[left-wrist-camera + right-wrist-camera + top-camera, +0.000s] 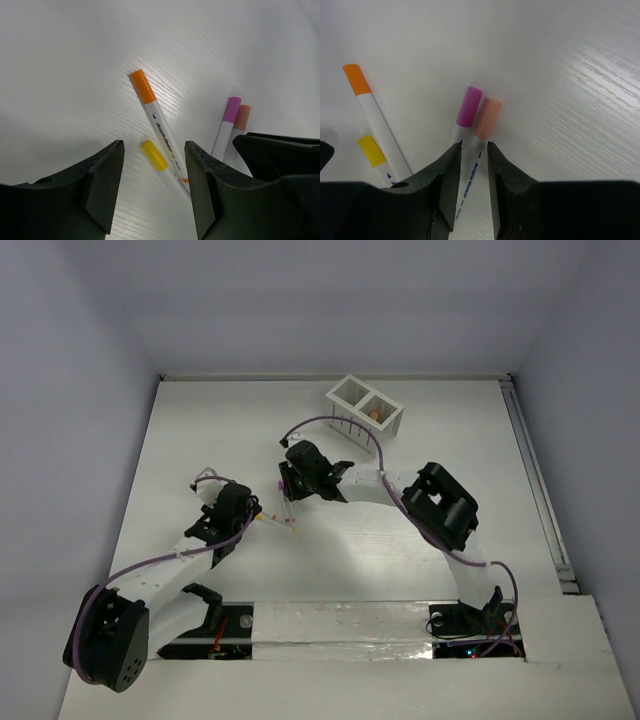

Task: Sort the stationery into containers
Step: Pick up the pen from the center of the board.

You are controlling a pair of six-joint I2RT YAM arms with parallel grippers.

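Observation:
Several thin white pens lie together on the table (430,440). My left gripper (152,185) is open and low over them. The yellow-capped pen (154,155) and the body of the orange-capped pen (144,86) lie between its fingers. My right gripper (472,165) is slightly open around the body of the peach-capped pen (487,119). The magenta-capped pen (469,106) lies right beside it and runs under one finger. In the top view both grippers, left (256,512) and right (288,490), meet at the pens (275,522). The white slatted box (352,392) stands at the back, with something orange (373,415) in its right compartment.
My right gripper shows as a dark shape (280,155) at the right edge of the left wrist view, close to the magenta and peach caps. A raised rail (535,480) runs along the table's right edge.

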